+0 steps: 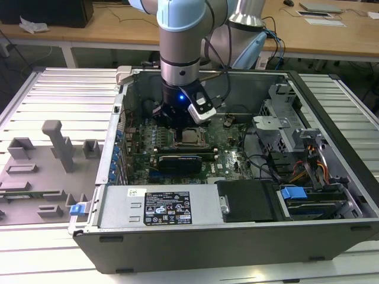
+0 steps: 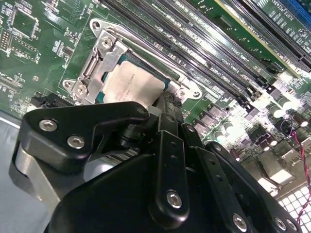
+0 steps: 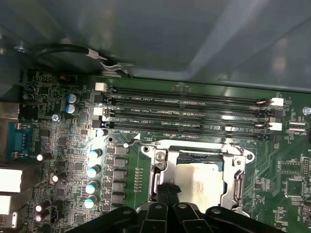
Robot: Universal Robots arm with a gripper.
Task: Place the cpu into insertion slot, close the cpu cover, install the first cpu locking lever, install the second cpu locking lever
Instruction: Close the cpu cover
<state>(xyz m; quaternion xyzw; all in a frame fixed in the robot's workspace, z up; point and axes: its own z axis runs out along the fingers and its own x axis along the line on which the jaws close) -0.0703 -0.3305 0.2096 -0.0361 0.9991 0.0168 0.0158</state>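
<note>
In the exterior view, nearest the camera is the side wall of an open computer case. The case sits on a slatted metal desk, and grey fixture blocks stand at its 9 o'clock. Inside lies the green motherboard. A black expansion card lies at 6 o'clock from the cpu, and a blue clip among the drive bays sits at about 4 o'clock. The cpu lies flat in the insertion slot, silver face up. The cpu cover is lowered around it, so the chip shows through the cover's window. A wire locking lever runs along the cover's edge on the memory side; I cannot tell whether it is latched. The gripper hangs over the socket at roughly 10 o'clock from the cpu in the exterior view. Its fingers are drawn together with nothing visible between them, and the tips are at the rim of the cpu's face, though contact is unclear. Beyond the socket lie the long black memory slots, with a row of capacitors just beside them. The robot arm rises toward 12 o'clock, and a wooden desk lies farthest back.
</note>
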